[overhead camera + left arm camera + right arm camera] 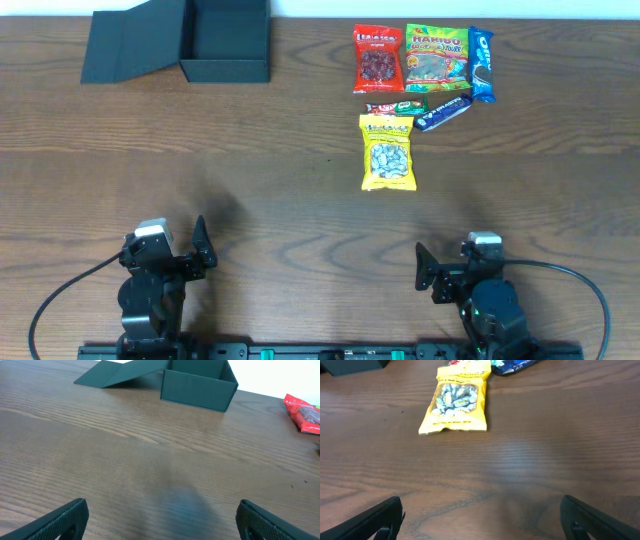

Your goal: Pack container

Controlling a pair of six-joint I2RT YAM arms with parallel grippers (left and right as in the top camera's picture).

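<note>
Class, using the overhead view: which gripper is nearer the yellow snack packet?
Right. The yellow snack packet lies ahead of the right gripper, slightly to its left; from the left gripper it is ahead and far to the right.

light: bright, even | shadows: soft, faint on table (180,502) | glare: mild sheen | focus: sharp

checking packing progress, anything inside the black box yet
From overhead the open container shows only its bare dark floor, nothing in it. Its far edge is out of frame; from the left wrist the near wall hides the inside.
</note>
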